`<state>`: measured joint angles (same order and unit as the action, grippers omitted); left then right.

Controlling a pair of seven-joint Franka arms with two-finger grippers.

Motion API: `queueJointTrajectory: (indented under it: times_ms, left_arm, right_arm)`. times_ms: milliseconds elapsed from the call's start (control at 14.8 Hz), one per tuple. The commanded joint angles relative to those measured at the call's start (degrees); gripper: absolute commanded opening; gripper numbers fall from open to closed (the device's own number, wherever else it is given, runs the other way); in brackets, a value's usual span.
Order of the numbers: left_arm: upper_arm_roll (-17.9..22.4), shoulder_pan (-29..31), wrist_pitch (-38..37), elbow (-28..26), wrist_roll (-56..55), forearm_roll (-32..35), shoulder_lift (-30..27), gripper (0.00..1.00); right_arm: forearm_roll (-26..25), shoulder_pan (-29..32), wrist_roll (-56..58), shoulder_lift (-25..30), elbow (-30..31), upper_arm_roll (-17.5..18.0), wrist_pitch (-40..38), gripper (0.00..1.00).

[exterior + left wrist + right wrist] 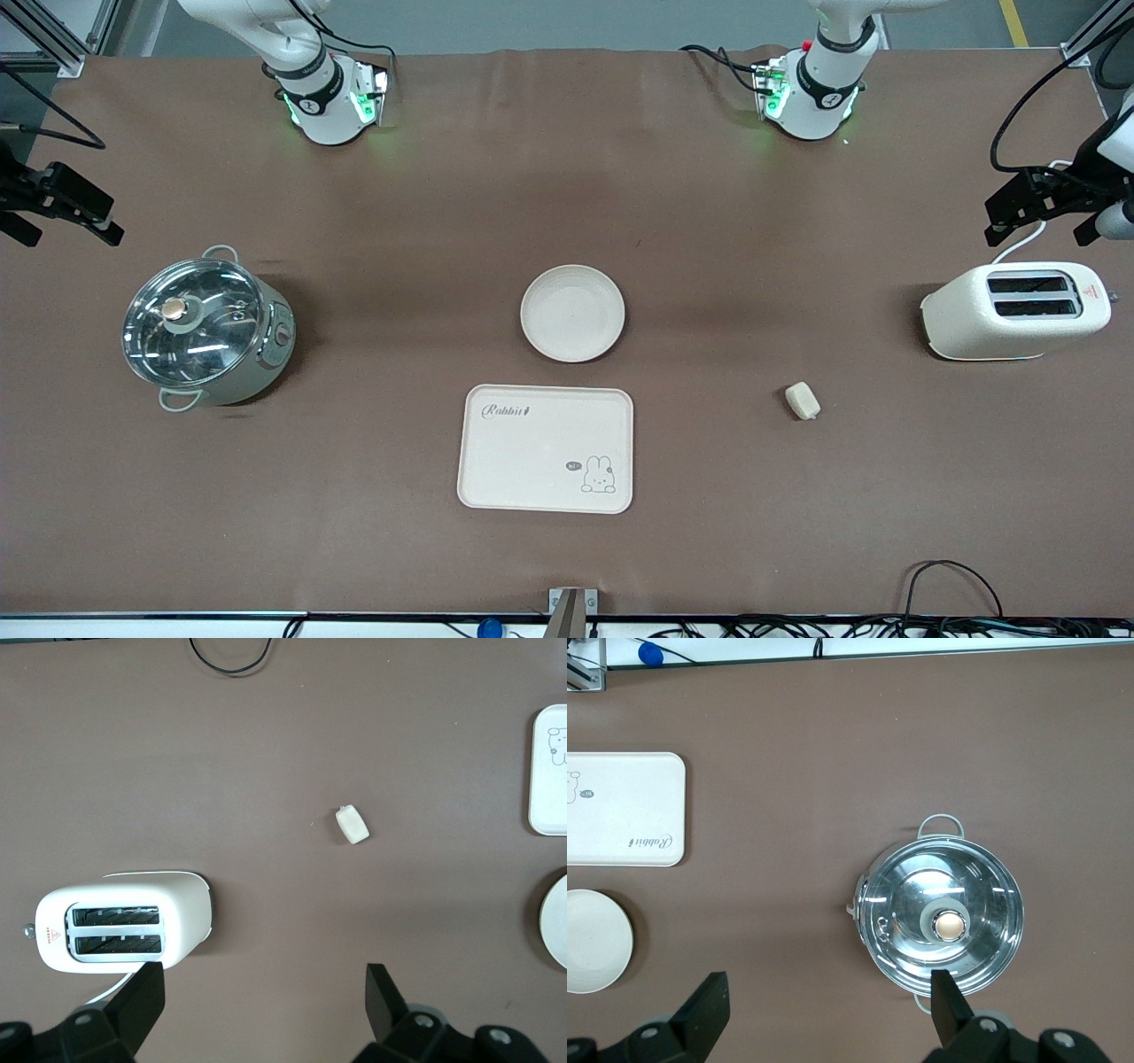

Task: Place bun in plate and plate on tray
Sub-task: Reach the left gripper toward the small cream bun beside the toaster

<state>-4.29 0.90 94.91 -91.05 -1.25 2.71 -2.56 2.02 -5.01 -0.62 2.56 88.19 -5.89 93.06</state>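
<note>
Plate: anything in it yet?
No. The plate shows a bare cream inside in the front view. The bun lies on the table toward the left arm's end, near the toaster. What is under the plate is hidden.

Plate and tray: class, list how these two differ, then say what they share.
The plate is round with a raised rim; the tray is rectangular with rounded corners. The plate is plain; the tray carries "Rabbit" lettering and a bunny drawing. The plate is smaller and lies farther from the front camera. Both are cream, empty and flat on the table.
</note>
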Motion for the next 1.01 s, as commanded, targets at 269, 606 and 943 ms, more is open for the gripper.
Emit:
queueJointTrajectory:
  times_ms: [269,606,943]
  left_arm:
    - [-0.2,0.2,-1.6,2.3,1.6,0.3,1.8,1.0]
    - [-1.0,-3.0,3.2,-1.2,-5.8,0.3,13.7,1.0]
    - [-1.2,-6.2,20.8,-4.0,-14.1,0.3,25.7,1.0]
  right_arm:
    - [-1.1,0.4,-1.0,-0.3,-1.4,0.3,-0.6,1.0]
    - [-0.8,0.3,-1.0,-1.8,-1.4,0.2,-0.3,1.0]
    - [-0.8,0.1,-1.0,-2.5,-1.4,0.2,-0.3,1.0]
